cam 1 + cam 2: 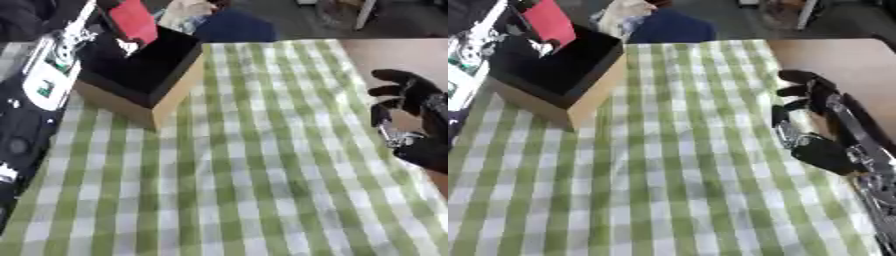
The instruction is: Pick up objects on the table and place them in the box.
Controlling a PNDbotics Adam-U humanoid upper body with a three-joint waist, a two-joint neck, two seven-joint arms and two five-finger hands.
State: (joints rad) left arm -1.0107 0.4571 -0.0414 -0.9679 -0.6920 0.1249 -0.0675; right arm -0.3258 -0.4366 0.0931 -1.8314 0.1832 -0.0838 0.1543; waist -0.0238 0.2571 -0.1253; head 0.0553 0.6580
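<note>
My right hand (820, 125) hangs over the cloth's (236, 165) right edge, fingers relaxed, holding nothing. I see no loose objects left of it. Far left, my left hand holds a red item (136, 20) up over the box (144, 70). Probably nearly done.

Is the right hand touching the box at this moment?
Apart. The left eye view shows the right hand at the table's right edge, with a wide stretch of bare checked cloth between it and the box at far left.
</note>
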